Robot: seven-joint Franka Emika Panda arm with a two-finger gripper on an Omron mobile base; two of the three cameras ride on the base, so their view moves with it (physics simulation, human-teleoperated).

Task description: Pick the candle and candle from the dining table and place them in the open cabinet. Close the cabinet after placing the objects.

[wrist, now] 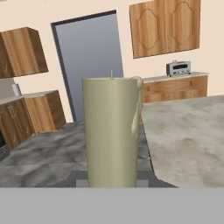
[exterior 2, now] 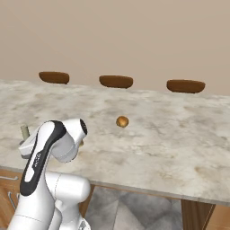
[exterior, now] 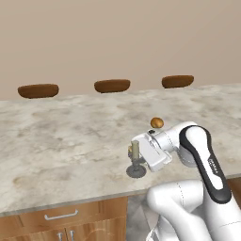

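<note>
A slim grey-beige taper candle [exterior: 135, 148] is held upright in the air with its round dark dish base [exterior: 136, 172] near the front edge of the dining table [exterior: 70, 136]. My gripper [exterior: 140, 153] reaches in from the right and is shut on the taper's stem. In the hand view the candle [wrist: 111, 135] rises between the dark fingertips [wrist: 78, 180]. Its top [exterior 2: 24, 131] pokes out left of the arm in the right base view. Close behind the taper a small golden-tan bit [exterior: 130, 150] shows, mostly hidden; I cannot tell if it is the other candle.
A small orange ball [exterior: 156, 123] lies on the marbled top beyond the arm. Three brown stools [exterior: 112, 85] line the far side. Across the room, the hand view shows a wooden wall cabinet [wrist: 166, 28] above a counter with a toaster oven [wrist: 178, 68].
</note>
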